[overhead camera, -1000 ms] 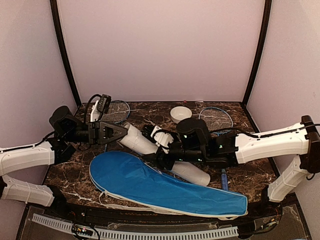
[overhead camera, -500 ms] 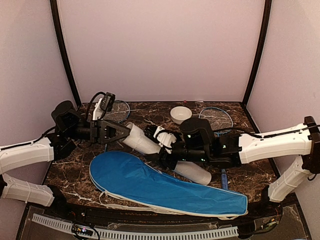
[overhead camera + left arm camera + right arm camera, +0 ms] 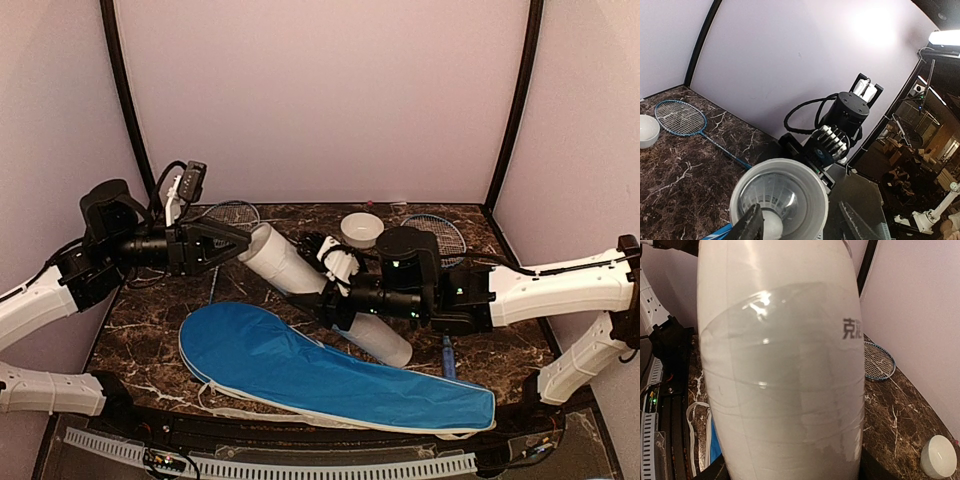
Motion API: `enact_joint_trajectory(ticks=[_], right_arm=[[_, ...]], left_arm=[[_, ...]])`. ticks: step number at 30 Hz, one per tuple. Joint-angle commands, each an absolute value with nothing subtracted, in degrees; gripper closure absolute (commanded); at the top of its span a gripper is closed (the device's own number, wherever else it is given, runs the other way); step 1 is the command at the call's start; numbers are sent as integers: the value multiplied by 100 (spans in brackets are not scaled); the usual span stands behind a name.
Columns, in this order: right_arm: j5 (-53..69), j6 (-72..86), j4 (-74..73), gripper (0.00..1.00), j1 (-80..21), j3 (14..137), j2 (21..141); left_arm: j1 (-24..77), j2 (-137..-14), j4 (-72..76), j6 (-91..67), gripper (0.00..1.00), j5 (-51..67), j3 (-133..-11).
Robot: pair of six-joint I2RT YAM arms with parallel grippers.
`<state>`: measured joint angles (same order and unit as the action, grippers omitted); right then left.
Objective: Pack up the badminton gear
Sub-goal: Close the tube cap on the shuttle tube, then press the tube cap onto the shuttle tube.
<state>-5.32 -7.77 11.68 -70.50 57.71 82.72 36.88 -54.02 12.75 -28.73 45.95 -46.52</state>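
The long white tube (image 3: 320,293) lies slanted, its open end raised toward the back left. My right gripper (image 3: 335,292) is shut on its middle; in the right wrist view the tube (image 3: 780,380) fills the frame. My left gripper (image 3: 237,245) is open, its tips just in front of the tube's mouth (image 3: 780,197). A white shuttlecock (image 3: 765,207) sits inside the tube. The left fingers (image 3: 752,225) flank the rim. One blue racket (image 3: 230,213) lies at the back left, the other (image 3: 440,236) at the back right. The blue racket cover (image 3: 330,375) lies flat in front.
A small white bowl (image 3: 361,229) stands at the back centre, between the rackets; it also shows in the left wrist view (image 3: 646,131). The right racket's blue handle (image 3: 447,355) lies near the cover's right end. Walls enclose the dark marble table (image 3: 150,340).
My left arm has risen and drawn back to the left. The right gripper has lifted and tilted the tube, so its open end points up at the left gripper.
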Motion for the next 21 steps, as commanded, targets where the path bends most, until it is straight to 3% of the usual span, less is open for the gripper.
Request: enact_joint_trajectory(ticks=[1,10,21], right_arm=[[-396,-813,1667,38,-7084,5871,8191],[-416,-863,1425,38,-7087,5985,8270],[-481,-974,1338,38,-7082,6094,8384]], left_arm=[[3674,-5370,387,-2374,49,4386,-5050],[3674,-5877,-765,-1845,48,4844,-5792],[3674,-6182,-640,-1975,48,5519,-5612]])
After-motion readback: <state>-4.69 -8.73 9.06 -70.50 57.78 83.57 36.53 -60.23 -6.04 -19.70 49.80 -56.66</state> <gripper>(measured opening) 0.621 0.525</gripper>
